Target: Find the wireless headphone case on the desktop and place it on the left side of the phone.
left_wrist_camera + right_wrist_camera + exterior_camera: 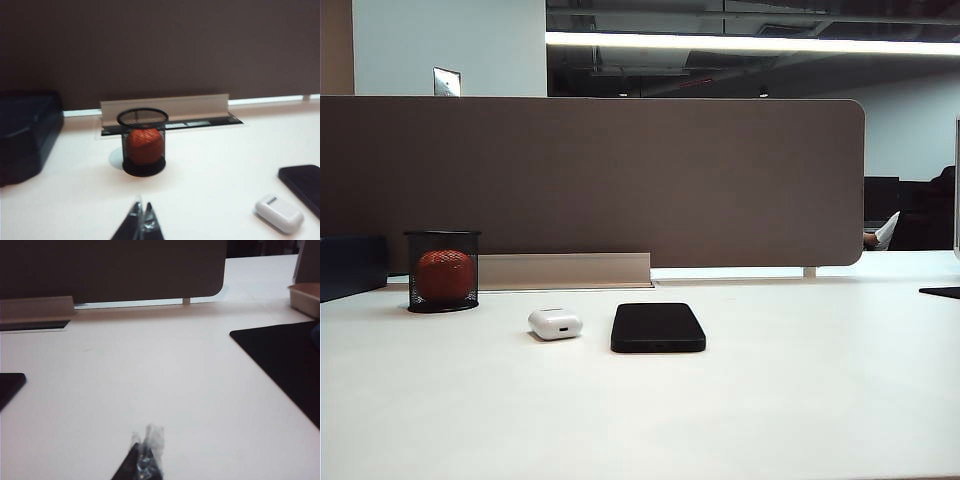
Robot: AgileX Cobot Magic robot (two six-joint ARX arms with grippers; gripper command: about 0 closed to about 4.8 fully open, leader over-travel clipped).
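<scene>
The wireless headphone case, small, glossy and white, lies on the white desktop just left of the black phone, a short gap between them. In the left wrist view the case and a corner of the phone lie off to one side of my left gripper, which is shut and empty. My right gripper is shut over bare desktop with nothing in it; an edge of the phone shows far from it. Neither gripper appears in the exterior view.
A black mesh cup with an orange ball stands at the back left, near a dark box. A brown partition closes the back. A black mat and a tan tray lie on the right.
</scene>
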